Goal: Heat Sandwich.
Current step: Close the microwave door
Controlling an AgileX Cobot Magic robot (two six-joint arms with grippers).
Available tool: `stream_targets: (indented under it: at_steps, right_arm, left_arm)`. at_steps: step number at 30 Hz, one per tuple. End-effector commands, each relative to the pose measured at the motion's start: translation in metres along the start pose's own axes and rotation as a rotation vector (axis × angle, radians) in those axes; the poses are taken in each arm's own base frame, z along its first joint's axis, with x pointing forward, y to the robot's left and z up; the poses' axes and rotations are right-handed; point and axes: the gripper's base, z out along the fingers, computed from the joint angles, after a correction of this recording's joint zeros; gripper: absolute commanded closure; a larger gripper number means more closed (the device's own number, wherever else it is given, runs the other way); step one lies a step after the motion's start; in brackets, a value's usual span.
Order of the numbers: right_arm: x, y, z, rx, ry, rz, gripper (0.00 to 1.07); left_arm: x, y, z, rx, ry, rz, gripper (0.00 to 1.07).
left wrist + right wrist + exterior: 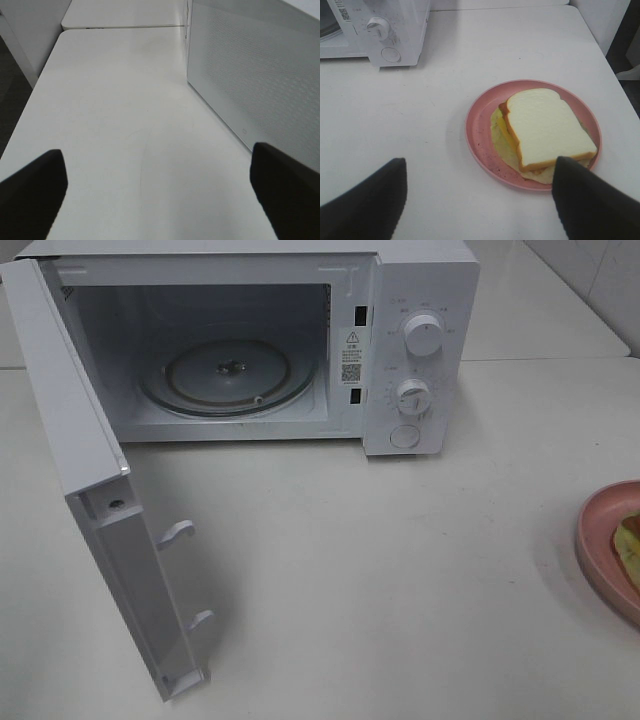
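I see the microwave (250,340) door (90,490) open, cavity empty. The sandwich (547,127) sits on its plate (480,135), far right. Left gripper (160,192) and right gripper (480,200) are spread, empty. Loading, closing and heating remain.

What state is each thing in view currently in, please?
Microwave door: swung wide open.
Microwave cavity: empty, glass turntable in place.
Sandwich: on the pink plate, untouched.
Left gripper: open, holding nothing.
Right gripper: open, holding nothing.
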Motion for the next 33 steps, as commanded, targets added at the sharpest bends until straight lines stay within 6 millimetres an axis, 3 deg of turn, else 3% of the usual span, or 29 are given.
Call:
stream_targets:
  at_steps: [1,4,5,6,8,9,10,11,13,22,33]
  right_arm:
    - [0.002,0.0,-0.003,0.002,-0.025,-0.005,0.31]
    - [0.002,0.0,-0.003,0.002,-0.025,-0.005,0.31]
    - [0.002,0.0,-0.003,0.002,-0.025,-0.005,0.31]
    - [0.002,0.0,-0.003,0.002,-0.025,-0.005,0.31]
    - [0.002,0.0,-0.003,0.002,-0.025,-0.005,0.31]
    - [0.002,0.0,-0.003,0.002,-0.025,-0.005,0.31]
    - [0.002,0.0,-0.003,0.002,-0.025,-0.005,0.31]
    - [0.002,0.0,-0.003,0.002,-0.025,-0.005,0.31]
    - [0.002,0.0,-0.003,0.002,-0.025,-0.005,0.31]
    - [0.002,0.0,-0.003,0.002,-0.025,-0.005,0.31]
    - [0.002,0.0,-0.003,0.002,-0.025,-0.005,0.31]
  left_arm:
    - [-0.01,0.0,0.007,-0.003,-0.029,0.001,0.24]
    - [-0.018,0.001,0.018,-0.006,-0.032,0.006,0.42]
    - [-0.021,0.001,0.026,-0.006,-0.029,0.007,0.53]
    - [-0.021,0.001,0.026,-0.006,-0.029,0.007,0.53]
    - [-0.024,0.001,0.036,-0.005,-0.024,0.007,0.66]
    - [-0.025,0.001,0.047,-0.004,-0.009,0.008,0.79]
    - [-0.025,0.001,0.053,-0.003,-0.001,0.006,0.87]
    - [-0.025,0.001,0.053,-0.003,-0.001,0.006,0.87]
    - [-0.028,0.0,0.068,-0.001,0.004,0.007,1.07]
    - [-0.021,-0.001,0.113,0.002,-0.137,0.003,1.07]
    - [-0.004,-0.002,0.144,0.003,-0.308,0.006,1.07]
